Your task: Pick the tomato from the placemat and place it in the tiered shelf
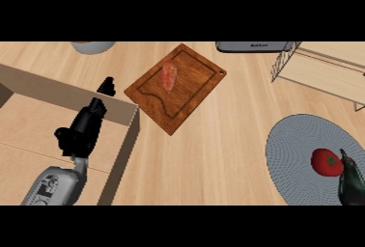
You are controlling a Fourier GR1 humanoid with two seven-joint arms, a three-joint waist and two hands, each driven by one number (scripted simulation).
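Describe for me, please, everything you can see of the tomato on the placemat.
The tomato is round, glossy red, with a small green stem cap facing up. It looks whole. It lies on the right part of the round grey-blue placemat, near the view's lower right. A dark eggplant is right beside it, at the tomato's right side; whether they touch cannot be told. Nothing but the eggplant is near it.

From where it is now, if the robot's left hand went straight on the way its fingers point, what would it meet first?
The left hand points up and slightly right in the head view. First in that line is probably the wall of the wooden box, right at the fingers, though height is unclear, so it might pass over it.
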